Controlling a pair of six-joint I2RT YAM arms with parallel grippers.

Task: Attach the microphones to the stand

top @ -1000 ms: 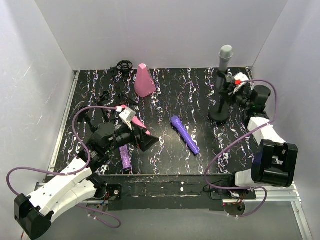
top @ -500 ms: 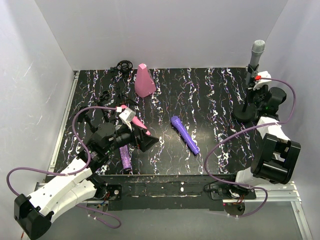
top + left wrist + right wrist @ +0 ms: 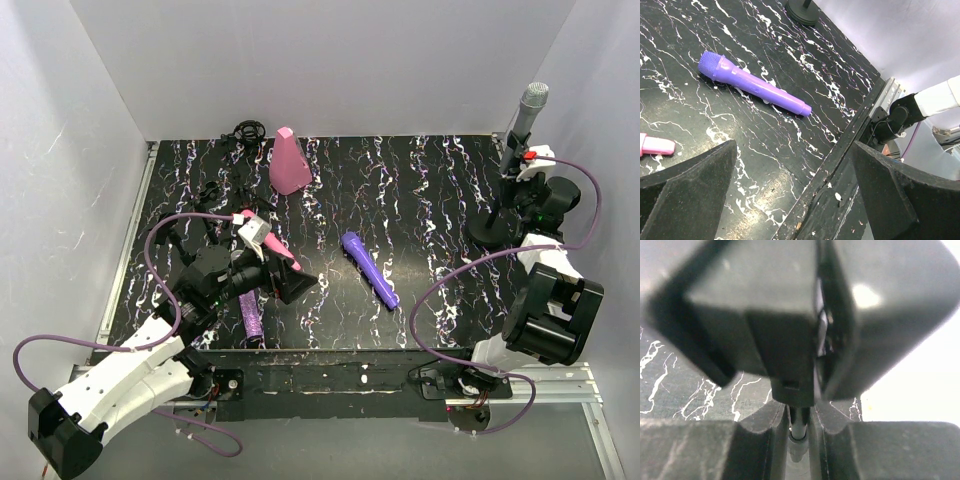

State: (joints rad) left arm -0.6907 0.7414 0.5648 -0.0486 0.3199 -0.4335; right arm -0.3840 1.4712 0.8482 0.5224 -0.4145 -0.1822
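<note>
A black table (image 3: 420,170) veined with white and purple sits inside a white-walled enclosure, with two robot arms mounted at its near edge.

At the far right of the table, close to the right wall, stands a black stand (image 3: 490,228) with a round base and a thin pole. A silver-grey microphone (image 3: 530,105) is fixed at the top of it, mesh head up and leaning to the right. The right arm (image 3: 545,320) reaches to this stand. The right jaws are drawn almost fully together with the thin pole held between them, as the right wrist view shows up close.

The left arm (image 3: 130,375) lies over the near left part of the table. The left jaws are spread as wide as they go and hold nothing. A pink microphone (image 3: 285,258) lies just beside them, and its end shows at the left edge of the left wrist view. A glittery purple microphone (image 3: 249,315) lies near the front edge, partly under the left arm. A smooth violet microphone (image 3: 752,85) lies flat near the middle of the table, head pointing away from the arms, well apart from the stand.

A pink cone-shaped block (image 3: 289,162) stands upright toward the back. A coil of black cable (image 3: 248,130) rests at the back edge, just left of it.
</note>
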